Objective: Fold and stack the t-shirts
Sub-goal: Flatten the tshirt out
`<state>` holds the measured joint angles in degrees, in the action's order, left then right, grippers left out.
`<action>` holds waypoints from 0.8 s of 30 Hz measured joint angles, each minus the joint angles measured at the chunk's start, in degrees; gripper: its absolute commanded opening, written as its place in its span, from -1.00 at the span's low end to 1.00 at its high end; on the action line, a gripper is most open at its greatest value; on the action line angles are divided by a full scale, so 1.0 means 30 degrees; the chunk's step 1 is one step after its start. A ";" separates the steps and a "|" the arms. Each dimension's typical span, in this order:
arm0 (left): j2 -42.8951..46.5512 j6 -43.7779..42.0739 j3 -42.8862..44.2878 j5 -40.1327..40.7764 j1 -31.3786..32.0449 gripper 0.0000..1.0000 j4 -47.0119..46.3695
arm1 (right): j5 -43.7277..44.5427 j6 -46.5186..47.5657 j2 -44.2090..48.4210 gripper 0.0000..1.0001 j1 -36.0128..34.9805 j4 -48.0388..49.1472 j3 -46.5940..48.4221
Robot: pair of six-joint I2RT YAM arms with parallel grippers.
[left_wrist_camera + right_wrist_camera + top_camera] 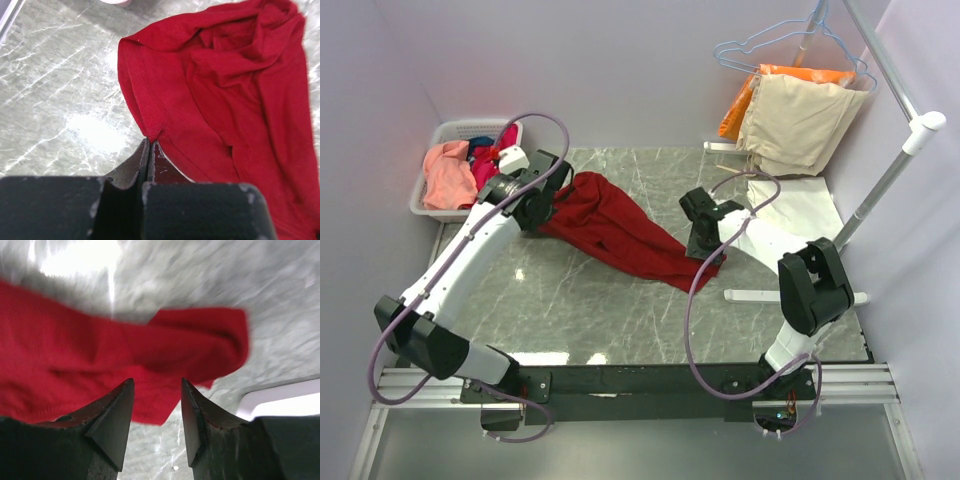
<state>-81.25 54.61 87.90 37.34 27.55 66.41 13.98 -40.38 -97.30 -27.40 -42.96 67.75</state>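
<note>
The dark red t-shirt lies crumpled in a long diagonal strip across the marble table. My left gripper is at its upper left end, and in the left wrist view the left gripper is shut, pinching the hem of the shirt. My right gripper hangs over the shirt's lower right end. In the right wrist view the right gripper is open and empty just above the edge of the red cloth. A cream-white t-shirt lies flat at the right.
A white basket at the back left holds salmon-pink, magenta and blue shirts. Beige and orange garments hang on wire hangers at the back right. A white rack pole and its base bar stand at the right; the bar also shows in the right wrist view.
</note>
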 measured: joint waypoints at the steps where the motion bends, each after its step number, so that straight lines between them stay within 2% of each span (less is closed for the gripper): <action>1: -0.0197 -0.0189 0.0000 -0.0007 -0.0022 -0.99 -0.0015 | -0.0087 0.0051 0.0036 -0.04 -0.0284 0.0124 -0.0175; 9: -0.1319 -0.1188 -0.0022 -0.0357 -0.0204 -0.99 -0.0495 | -0.0685 0.0197 0.0852 -0.08 -0.2929 0.0029 -0.2776; 19: -0.1690 -0.1953 -0.0160 -0.0685 -0.0721 -0.99 -0.1056 | -0.0568 -0.0306 0.1348 -0.09 -0.3016 0.0204 -0.3293; 24: -0.1639 -0.1785 -0.0255 -0.0073 -0.1093 -0.99 -0.0831 | 0.0248 -0.0510 0.0568 -0.14 -0.2943 0.0117 -0.2157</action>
<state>-86.17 49.25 87.13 37.12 24.27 63.92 14.72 -41.91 -95.59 -36.23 -42.61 61.28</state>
